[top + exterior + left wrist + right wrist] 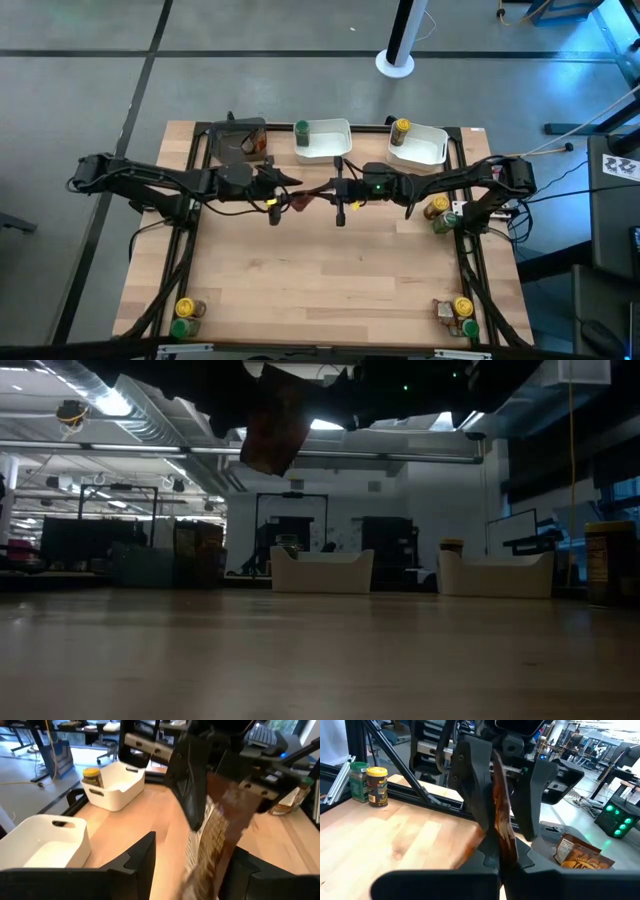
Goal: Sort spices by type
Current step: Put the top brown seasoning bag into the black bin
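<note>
At the table's near left corner a yellow-lidded jar and a green-lidded jar are waiting, and at the far left the dark tray is holding what looks like a brown packet, though that is hard to make out. Toward the middle, the left gripper is hovering with its fingers apart, straddling a reddish-brown spice packet without clearly pressing it. The packet is hanging in the air above the table's centre. The right gripper is pinching its edge tight from the other side. The packet is probably light, thin and floppy, so it is likely sagging beyond any grip; taking it across its flat faces near the stiffer sealed edge seems safest. Further right, the first white tray is holding one green-lidded jar, and the second white tray one yellow-lidded jar. More loose jars are standing at the right edge.
</note>
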